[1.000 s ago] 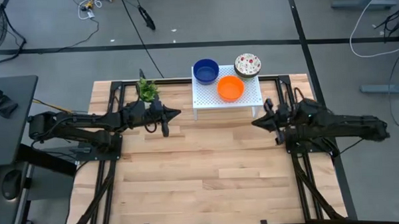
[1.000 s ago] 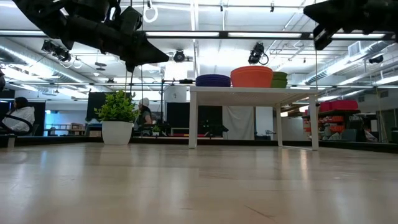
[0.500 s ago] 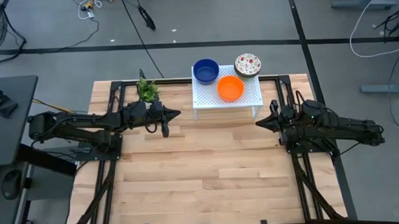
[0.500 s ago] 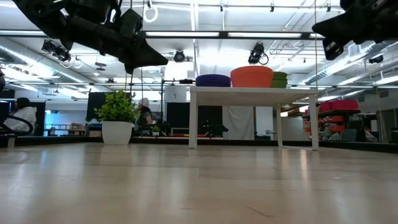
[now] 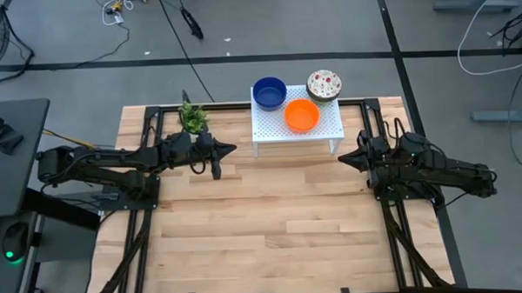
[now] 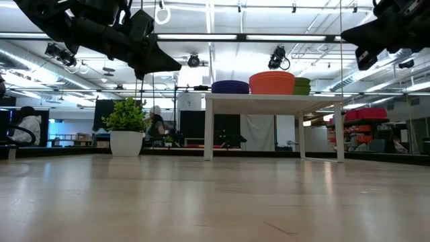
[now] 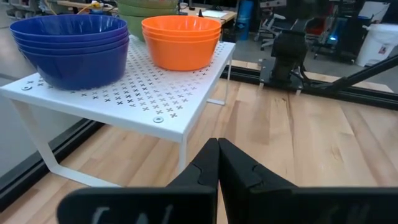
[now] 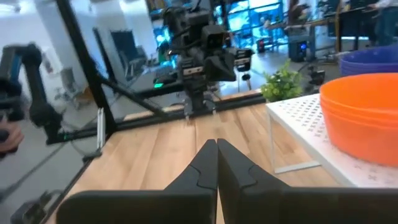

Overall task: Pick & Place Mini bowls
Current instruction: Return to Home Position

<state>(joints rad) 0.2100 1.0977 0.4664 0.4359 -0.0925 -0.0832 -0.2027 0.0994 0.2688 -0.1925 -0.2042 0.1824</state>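
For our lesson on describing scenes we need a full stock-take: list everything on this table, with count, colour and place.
Blue bowls: four stacked, blue, stand's far left corner.
Orange bowls: three stacked, orange, stand's near side.
Green bowls: stack, count unclear, green, top one speckled white inside, stand's far right corner.
Stand: one, white, perforated, table's far edge.
Plant: one, green, white pot, left of stand.
Table: one, light wood.
Left end effector: shut, empty, left of stand.
Right end effector: shut, empty, right of stand.
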